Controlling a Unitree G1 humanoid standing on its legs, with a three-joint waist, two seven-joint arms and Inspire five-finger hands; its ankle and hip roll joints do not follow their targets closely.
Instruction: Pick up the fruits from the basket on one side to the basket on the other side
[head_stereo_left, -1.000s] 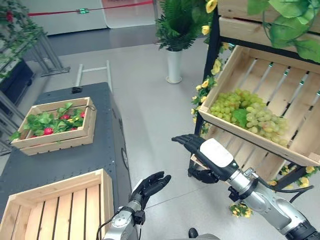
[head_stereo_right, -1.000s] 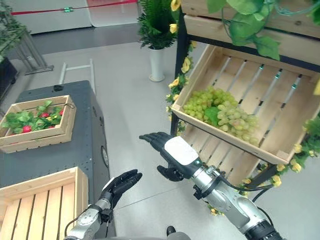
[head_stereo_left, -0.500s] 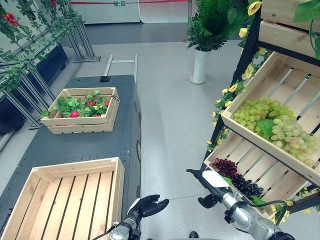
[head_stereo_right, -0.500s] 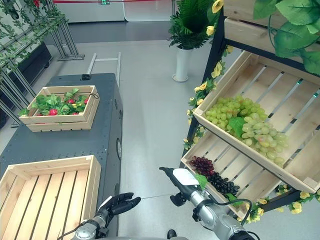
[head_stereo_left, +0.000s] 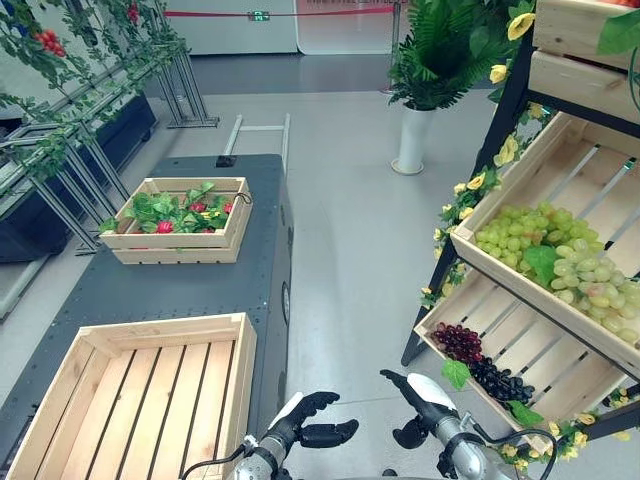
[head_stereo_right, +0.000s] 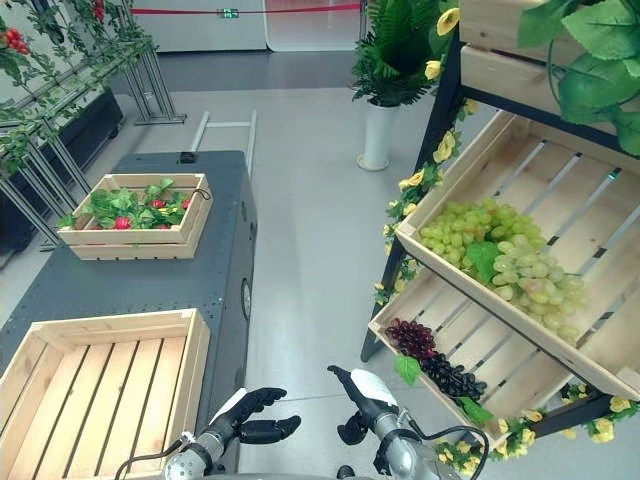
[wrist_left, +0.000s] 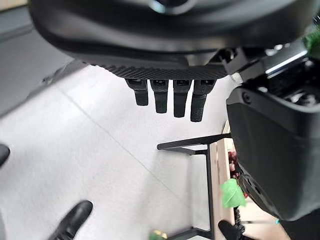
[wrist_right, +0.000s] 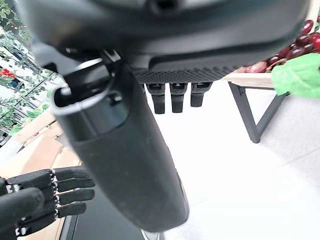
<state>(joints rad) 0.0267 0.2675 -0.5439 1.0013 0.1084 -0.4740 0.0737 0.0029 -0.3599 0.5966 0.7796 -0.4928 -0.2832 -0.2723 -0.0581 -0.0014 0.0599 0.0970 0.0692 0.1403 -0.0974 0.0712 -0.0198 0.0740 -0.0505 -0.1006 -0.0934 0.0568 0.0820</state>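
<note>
On the dark table (head_stereo_left: 190, 290), at its far end, sits a small wooden crate (head_stereo_left: 180, 220) filled with green leaves and red strawberries (head_stereo_left: 166, 226), and at the near end of the same table lies a larger slatted crate (head_stereo_left: 140, 395) with nothing in it. Off the table's right side, across a strip of grey floor (head_stereo_left: 350, 230), stands a black-framed shelf (head_stereo_right: 520, 290) with tilted wooden bins: the upper bin holds green grapes (head_stereo_left: 555, 260), the bin below it holds dark grapes (head_stereo_left: 480, 360). Beyond the shelf stands a white vase (head_stereo_left: 410, 140) of ferns. Just off the table's near right corner hangs the left hand (head_stereo_left: 310, 420), its fingers loosely extended and thumb apart, holding nothing. Between that hand and the bin of dark grapes hangs the right hand (head_stereo_left: 420, 400), fingers straight and spread from the thumb, likewise holding nothing, short of the fruit
</note>
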